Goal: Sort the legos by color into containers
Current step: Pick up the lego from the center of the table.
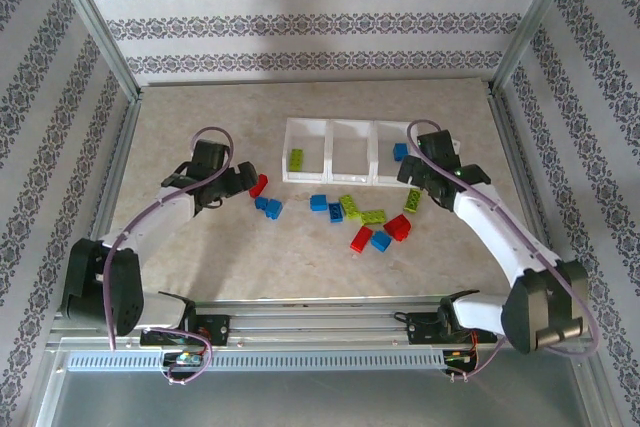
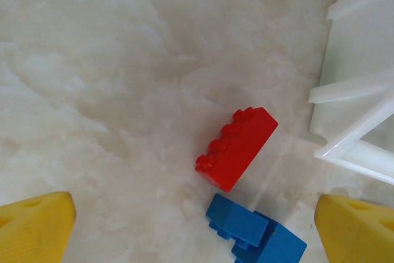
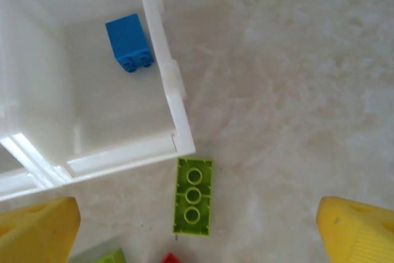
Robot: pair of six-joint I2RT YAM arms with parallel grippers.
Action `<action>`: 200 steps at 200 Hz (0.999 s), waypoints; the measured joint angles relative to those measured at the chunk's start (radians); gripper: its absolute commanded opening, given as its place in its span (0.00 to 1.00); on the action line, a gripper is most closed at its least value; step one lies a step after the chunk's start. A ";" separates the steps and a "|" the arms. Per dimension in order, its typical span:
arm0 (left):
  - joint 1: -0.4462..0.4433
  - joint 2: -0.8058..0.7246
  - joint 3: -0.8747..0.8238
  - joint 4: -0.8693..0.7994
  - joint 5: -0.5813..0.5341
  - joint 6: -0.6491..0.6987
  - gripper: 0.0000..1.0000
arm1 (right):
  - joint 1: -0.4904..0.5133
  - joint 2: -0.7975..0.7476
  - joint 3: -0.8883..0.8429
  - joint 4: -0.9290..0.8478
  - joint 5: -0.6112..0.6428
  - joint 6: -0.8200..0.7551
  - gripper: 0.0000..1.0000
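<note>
No text, label, brand mark, number or sign can be read in any of the views. The hollow tubes on the underside of the lime green lego (image 3: 192,196) by the tray corner appear as plain rings, and any lettering on them is too small to make out. The same goes for the studs of the red lego (image 2: 237,148) on the bench.
</note>
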 measured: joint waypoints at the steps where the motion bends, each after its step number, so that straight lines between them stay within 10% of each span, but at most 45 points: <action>1: 0.000 0.002 0.001 0.000 0.000 0.001 1.00 | 0.000 -0.002 -0.002 -0.001 0.000 0.001 0.99; 200: -0.073 0.480 0.309 -0.124 0.007 0.192 0.53 | -0.007 -0.168 -0.109 -0.059 0.012 0.108 0.98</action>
